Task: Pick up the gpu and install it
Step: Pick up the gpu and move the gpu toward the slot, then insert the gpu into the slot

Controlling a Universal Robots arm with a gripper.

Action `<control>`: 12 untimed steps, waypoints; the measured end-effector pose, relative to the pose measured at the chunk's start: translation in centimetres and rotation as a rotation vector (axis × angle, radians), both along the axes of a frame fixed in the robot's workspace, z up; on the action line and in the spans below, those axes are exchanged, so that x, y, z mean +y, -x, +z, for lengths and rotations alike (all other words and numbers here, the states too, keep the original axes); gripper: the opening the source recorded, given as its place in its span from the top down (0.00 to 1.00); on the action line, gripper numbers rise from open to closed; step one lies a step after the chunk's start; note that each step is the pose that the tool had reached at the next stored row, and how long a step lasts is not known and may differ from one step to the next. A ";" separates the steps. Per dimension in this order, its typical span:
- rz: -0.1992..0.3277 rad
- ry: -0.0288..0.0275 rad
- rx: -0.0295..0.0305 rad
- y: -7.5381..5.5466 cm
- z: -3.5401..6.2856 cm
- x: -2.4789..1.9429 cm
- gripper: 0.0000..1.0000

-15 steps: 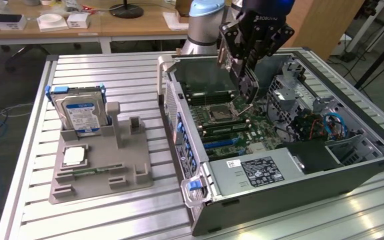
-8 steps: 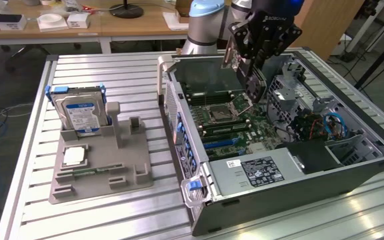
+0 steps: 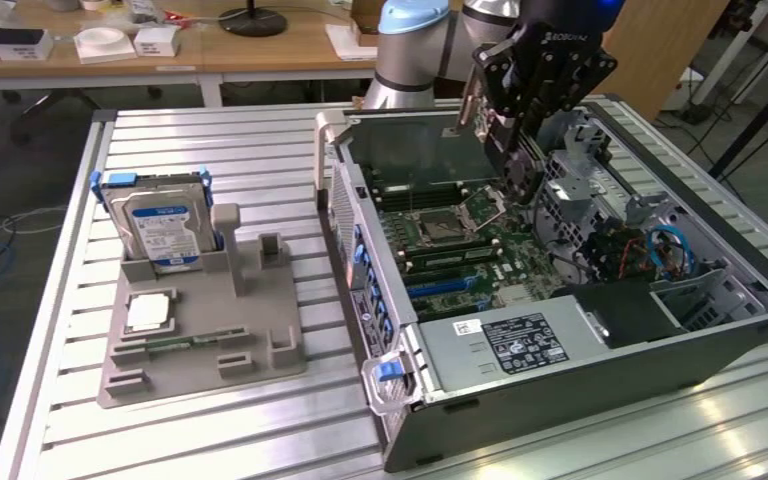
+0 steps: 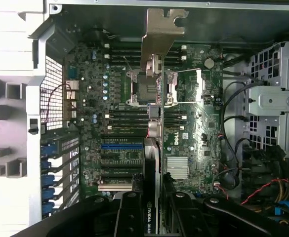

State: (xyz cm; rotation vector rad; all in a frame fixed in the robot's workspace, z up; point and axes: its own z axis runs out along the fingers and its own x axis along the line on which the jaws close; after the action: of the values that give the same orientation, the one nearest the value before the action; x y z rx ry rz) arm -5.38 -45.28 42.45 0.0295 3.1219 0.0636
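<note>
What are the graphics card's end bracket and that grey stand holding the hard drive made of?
On the gpu, the end bracket looks like bare sheet metal: pale, thin, bent tab. The grey stand looks like matte plastic: uniform colour, blocky shapes, no shine.

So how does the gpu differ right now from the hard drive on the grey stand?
The gpu is clamped in the gripper jaws over the open computer case; the hard drive sits ungripped in the grey stand. The gpu is a thin card with a silver end bracket; the hard drive is a thicker silver box with blue rails. Both are upright, on edge.
</note>
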 end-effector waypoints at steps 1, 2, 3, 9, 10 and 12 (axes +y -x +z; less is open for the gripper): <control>0.000 0.0000 0.0000 0.0 0.00 0.00 0.74; 0.000 0.0000 0.0000 0.0 0.00 0.01 0.74; 0.000 0.0000 0.0000 0.0 0.00 0.01 0.74; 0.000 0.0000 0.0000 0.0 0.00 0.01 0.74; 0.000 0.0000 0.0000 0.0 0.00 0.01 0.74; 0.000 0.0000 0.0000 0.0 0.00 0.01 0.74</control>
State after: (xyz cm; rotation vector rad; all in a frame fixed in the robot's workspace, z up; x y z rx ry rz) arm -5.38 -45.27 42.45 0.0296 3.1219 0.0636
